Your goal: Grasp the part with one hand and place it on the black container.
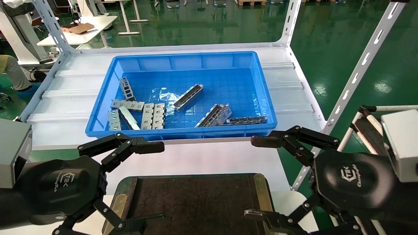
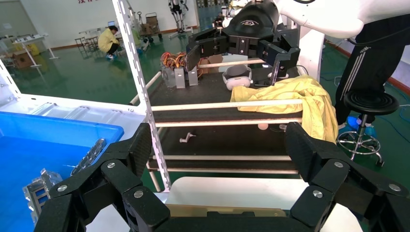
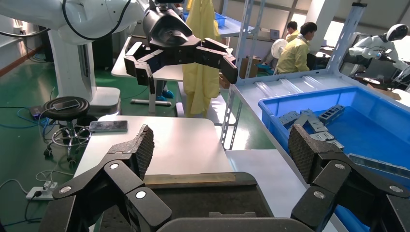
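The part, a silver-grey channel bar, lies slanted in the middle of the blue bin. A second similar bar rests nearer the bin's front wall. The black container sits at the near table edge, its dark felt surface bare. My left gripper hovers open over the container's left end and my right gripper hovers open over its right end. Both are short of the bin and hold nothing. The left wrist view shows open jaws above the container's brass strip. The right wrist view shows open jaws above the container.
Flat silver multi-cell plates lie at the bin's left and a thin dark chain strip lies along its front right. White perforated rack uprights stand at the table corners. A side cart stands to the right.
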Controlling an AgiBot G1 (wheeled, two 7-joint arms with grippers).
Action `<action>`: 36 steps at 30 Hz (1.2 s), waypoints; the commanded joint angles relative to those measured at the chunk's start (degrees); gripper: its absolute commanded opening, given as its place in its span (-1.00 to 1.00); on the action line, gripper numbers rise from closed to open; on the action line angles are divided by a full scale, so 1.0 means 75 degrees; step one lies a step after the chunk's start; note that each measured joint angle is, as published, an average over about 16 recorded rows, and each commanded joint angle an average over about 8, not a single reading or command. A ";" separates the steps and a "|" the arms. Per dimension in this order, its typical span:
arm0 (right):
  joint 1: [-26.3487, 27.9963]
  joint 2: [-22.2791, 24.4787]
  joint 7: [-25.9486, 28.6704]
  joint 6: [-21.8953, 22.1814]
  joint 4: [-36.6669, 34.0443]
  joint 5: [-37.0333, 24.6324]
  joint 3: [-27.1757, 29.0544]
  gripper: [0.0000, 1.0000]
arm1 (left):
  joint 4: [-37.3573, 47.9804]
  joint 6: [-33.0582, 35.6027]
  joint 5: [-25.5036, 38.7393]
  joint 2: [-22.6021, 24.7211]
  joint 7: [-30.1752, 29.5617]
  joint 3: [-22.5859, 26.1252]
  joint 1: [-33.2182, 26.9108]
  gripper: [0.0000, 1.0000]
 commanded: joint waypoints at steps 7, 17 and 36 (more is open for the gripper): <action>0.0000 0.0000 0.0000 0.0000 0.0000 0.0000 0.0000 1.00 | 0.0000 0.0000 0.0000 0.0000 0.0000 0.0000 0.0000 1.00; 0.0000 0.0000 0.0000 0.0000 0.0000 0.0000 0.0000 1.00 | 0.0000 0.0000 -0.0001 0.0000 0.0000 0.0000 0.0000 1.00; 0.0000 0.0000 0.0000 0.0000 0.0000 0.0000 0.0000 1.00 | 0.0000 0.0000 -0.0001 0.0000 0.0000 0.0000 0.0000 1.00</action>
